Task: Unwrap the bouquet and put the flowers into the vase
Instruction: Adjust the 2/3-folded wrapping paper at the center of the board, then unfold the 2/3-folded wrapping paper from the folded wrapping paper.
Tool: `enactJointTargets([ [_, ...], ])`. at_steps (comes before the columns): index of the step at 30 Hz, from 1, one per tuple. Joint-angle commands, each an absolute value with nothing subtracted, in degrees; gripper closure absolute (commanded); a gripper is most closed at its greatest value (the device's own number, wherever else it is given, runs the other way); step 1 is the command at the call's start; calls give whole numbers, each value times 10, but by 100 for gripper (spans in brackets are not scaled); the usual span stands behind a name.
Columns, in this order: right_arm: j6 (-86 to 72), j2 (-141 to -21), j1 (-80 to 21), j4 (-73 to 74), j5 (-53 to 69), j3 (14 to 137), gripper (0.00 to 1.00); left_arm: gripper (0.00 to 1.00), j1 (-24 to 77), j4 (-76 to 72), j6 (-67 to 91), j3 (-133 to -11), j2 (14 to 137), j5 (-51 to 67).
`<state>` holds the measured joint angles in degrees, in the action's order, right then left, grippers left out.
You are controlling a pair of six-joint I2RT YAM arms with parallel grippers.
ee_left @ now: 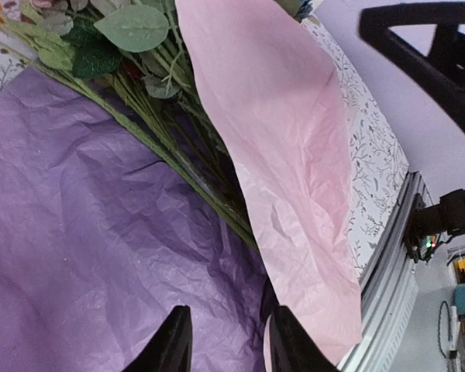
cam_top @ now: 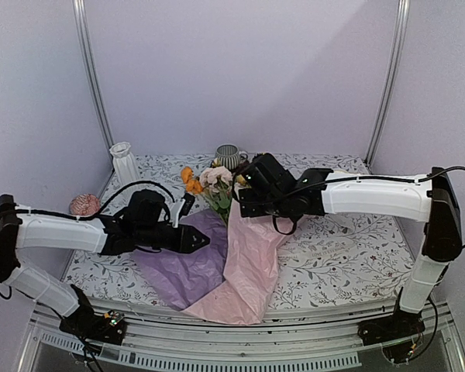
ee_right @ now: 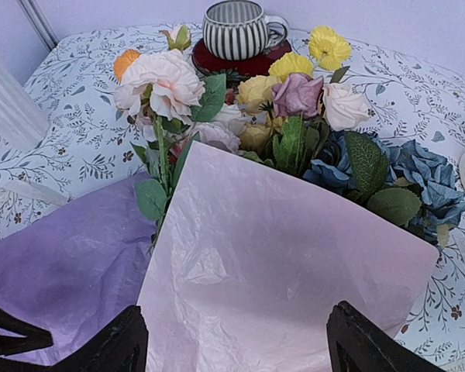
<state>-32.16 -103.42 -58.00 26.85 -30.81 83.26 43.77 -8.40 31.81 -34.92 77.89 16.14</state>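
The bouquet of mixed artificial flowers [cam_top: 214, 184] is laid at the middle of the floral-print tabletop [cam_top: 349, 248], blooms towards 12 o'clock, on a purple tissue sheet [cam_top: 178, 271] with a pink tissue sheet [cam_top: 252, 263] draped over the stems. The tall ribbed white vase [cam_top: 124, 163] is stood at 10 o'clock. The left tool [ee_left: 232, 345] is held slightly open over the purple sheet, the right tool [ee_right: 236, 349] wide open above the pink one, nothing being gripped

Grey striped mug [cam_top: 228, 156] sits on a dark red coaster [ee_right: 273, 56] at 12 o'clock of the floral-print desk [cam_top: 333, 248]; pink ball [cam_top: 84, 204] at 9 o'clock edge.
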Motion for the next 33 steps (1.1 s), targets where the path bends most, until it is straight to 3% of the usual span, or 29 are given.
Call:
enactJointTargets([
  [1, -311, -993, -578, 252, -300, 810, 18, 66, 441, -137, 319, -378, 850, 189],
  [8, -316, -964, -577, 246, -298, 776, 17, 78, 442, -210, 348, -396, 949, 224],
  [12, -320, -949, -576, 236, -299, 758, 17, 100, 449, -249, 358, -412, 1000, 251],
  [24, -327, -894, -567, 235, -265, 716, 16, 100, 472, -340, 389, -437, 1046, 330],
  [33, -308, -816, -538, 321, -279, 740, 13, 100, 545, -251, 352, -537, 1036, 320],
])
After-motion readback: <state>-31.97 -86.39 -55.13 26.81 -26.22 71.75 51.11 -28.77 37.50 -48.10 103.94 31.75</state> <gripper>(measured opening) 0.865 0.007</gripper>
